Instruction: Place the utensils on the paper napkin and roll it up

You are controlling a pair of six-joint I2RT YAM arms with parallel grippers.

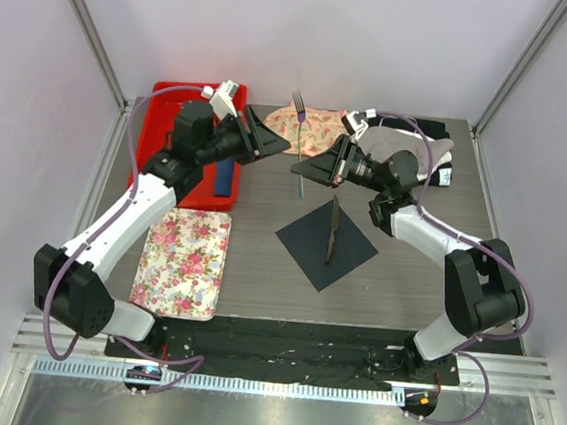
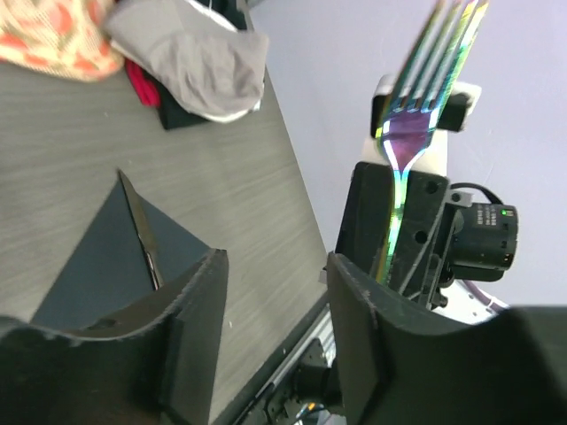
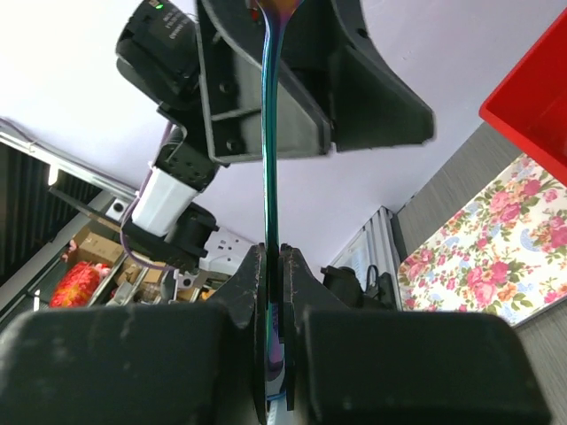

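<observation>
Back left: red tray [image 1: 163,111] is sitting on the bench [image 1: 257,280], and a floral tray [image 1: 182,261] is lying in front of it. Left fingers [image 2: 195,328] are standing apart, gripping nothing, hovering just beside the fork [image 1: 299,134]. The fork is hanging in mid-air over the bench, with the right fingers [image 3: 251,292] clamping its handle and the tines pointing away from them. Right of centre, the napkin [image 1: 306,243] is lying flat, with the knife [image 1: 333,232] resting across its middle. Back right: cloths [image 1: 410,149] are lying heaped.
</observation>
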